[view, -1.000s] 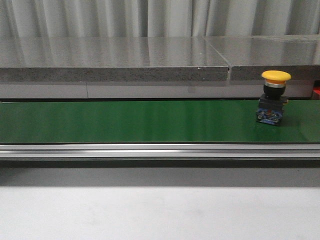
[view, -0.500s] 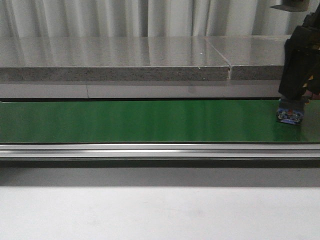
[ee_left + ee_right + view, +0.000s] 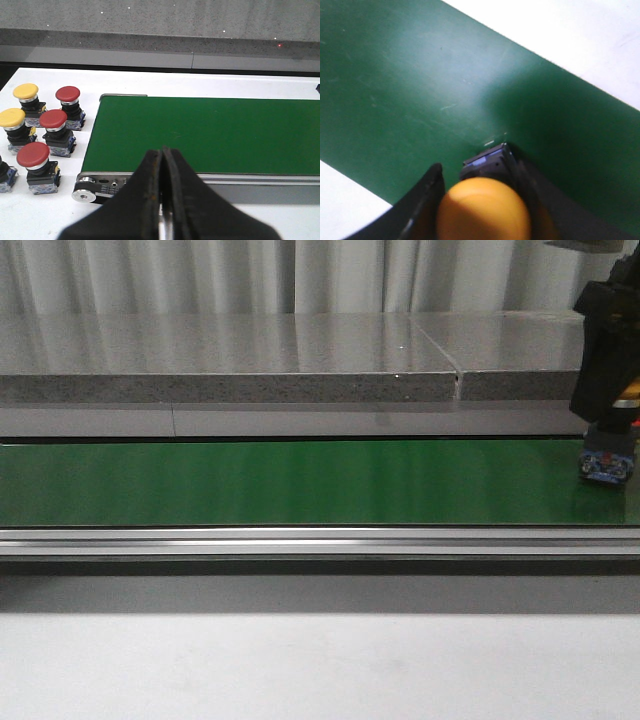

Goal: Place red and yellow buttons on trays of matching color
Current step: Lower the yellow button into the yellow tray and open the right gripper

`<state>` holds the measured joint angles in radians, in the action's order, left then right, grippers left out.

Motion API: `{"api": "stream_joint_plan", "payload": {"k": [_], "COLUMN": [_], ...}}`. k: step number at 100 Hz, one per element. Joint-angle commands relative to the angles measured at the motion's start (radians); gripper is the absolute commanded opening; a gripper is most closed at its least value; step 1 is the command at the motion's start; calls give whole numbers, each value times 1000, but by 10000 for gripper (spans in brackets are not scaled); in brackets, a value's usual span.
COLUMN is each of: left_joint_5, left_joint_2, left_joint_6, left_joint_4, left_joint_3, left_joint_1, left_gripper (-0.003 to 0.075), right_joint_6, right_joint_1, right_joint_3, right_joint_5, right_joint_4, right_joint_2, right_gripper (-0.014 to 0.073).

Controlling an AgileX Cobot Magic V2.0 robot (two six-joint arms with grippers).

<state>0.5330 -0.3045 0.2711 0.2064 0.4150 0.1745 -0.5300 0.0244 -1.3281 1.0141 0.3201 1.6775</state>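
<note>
A yellow button (image 3: 484, 210) with a black and blue base (image 3: 607, 468) is at the far right of the green conveyor belt (image 3: 300, 482). My right gripper (image 3: 606, 445) comes down over it, and its fingers (image 3: 427, 200) press the yellow cap from both sides. My left gripper (image 3: 162, 152) is shut with nothing in it, above the belt's other end. Beside that end, on the white table, stand three red buttons (image 3: 53, 119) and two yellow buttons (image 3: 25, 91). The trays are out of view but for a corner of the red one, behind the belt's far right end.
A grey stone ledge (image 3: 230, 360) runs behind the belt, and a metal rail (image 3: 300, 540) along its front. The belt's roller (image 3: 84, 196) sits below my left gripper. White tabletop (image 3: 300, 670) lies in front.
The yellow button has travelled right along the belt. My right gripper came down over it from above and now moves right with it.
</note>
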Motion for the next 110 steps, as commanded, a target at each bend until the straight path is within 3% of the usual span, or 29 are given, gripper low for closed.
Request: {"api": "stream_joint_plan", "payload": {"k": [1, 15, 32, 67, 110], "left_joint_5": [-75, -75, -75, -75, -75], "left_joint_2": [-6, -6, -6, -6, -6], "left_joint_6": [1, 1, 1, 1, 1], "left_joint_4": [5, 5, 5, 5, 5], "left_joint_3": [24, 24, 24, 24, 24], "left_joint_1": [8, 8, 8, 8, 8], "left_gripper": [-19, -19, -19, -19, -19], "right_joint_6": [25, 52, 83, 235, 254], "right_joint_1": [33, 113, 286, 614, 657], "right_joint_3": [-22, -22, -22, 34, 226], "right_joint_5": [-1, 24, 36, -104, -306], "right_joint_4": [23, 23, 23, 23, 23], "right_joint_2": [-94, -167, -227, -237, -121], "right_gripper": [179, 179, 179, 179, 179]}}
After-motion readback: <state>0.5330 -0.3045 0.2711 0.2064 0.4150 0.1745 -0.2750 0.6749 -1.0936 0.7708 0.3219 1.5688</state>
